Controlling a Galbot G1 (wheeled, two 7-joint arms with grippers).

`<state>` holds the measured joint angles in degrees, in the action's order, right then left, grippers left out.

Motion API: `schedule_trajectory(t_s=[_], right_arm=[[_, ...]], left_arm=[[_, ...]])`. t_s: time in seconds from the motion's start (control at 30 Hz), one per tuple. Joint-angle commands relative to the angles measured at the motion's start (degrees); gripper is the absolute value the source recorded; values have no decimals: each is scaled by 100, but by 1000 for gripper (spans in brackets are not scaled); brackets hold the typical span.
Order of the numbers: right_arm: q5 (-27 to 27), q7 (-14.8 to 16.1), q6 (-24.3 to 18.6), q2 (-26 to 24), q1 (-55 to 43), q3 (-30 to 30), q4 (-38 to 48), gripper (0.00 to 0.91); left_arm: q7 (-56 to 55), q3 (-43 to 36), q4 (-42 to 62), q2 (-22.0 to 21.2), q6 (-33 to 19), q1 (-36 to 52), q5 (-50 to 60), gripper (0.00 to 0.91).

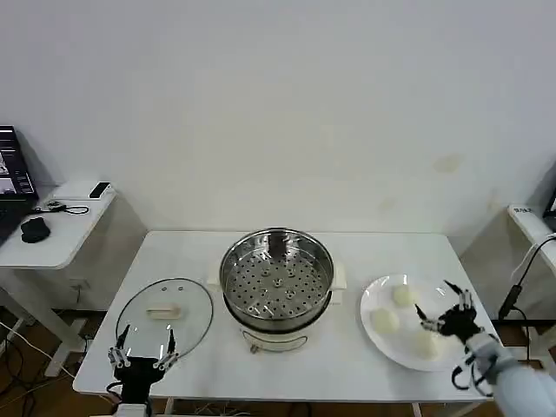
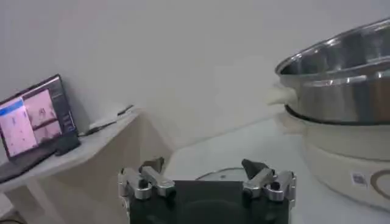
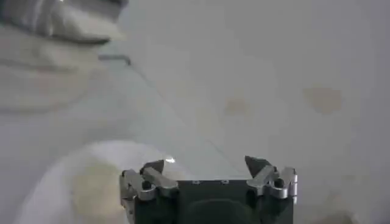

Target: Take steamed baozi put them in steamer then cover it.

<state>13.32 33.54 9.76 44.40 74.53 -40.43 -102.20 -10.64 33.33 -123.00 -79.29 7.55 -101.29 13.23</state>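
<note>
**Right gripper over plate, steamer uncovered**

White table (image 1: 347, 365), head view: steamer (image 1: 277, 280) at centre, tray bare; glass lid (image 1: 164, 311) flat to its left. Three steamed baozi (image 1: 385, 321) on white plate (image 1: 387, 347) to its right. Right gripper (image 1: 442, 311) above plate, fingers apart, empty. Left gripper (image 1: 142, 347) at near edge, spread wide.

Left wrist view: fingers (image 2: 149, 180) apart, steamer (image 2: 341, 79) ahead.

Right wrist view: fingers (image 3: 268, 178) apart above plate (image 3: 55, 189).

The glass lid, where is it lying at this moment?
In the head view the glass lid lies flat on the white table, on the robot's left side beside the steamer, just ahead of the open left end effector.
</note>
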Motion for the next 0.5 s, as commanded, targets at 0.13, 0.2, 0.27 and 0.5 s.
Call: schedule_trajectory(t_s=[0.13,0.2,0.27,0.5], right_arm=[[936,2364,-282,-1408,-1888,976,1082,907],[994,2732,-393,-1619,-2490,1484,1343,907],[976,2949,-419,-1750,-3071,2138,1591,907],[834,3340,-855,-1567,-5050,4506,2498,907]], left_arm=[[74,48,-82,-73,-65,-18,682,907],[71,89,-127,-85,-65,-39,677,907],[44,119,-158,-96,-70,-65,637,907],[49,207,-169,-125,-90,-79,610,907]])
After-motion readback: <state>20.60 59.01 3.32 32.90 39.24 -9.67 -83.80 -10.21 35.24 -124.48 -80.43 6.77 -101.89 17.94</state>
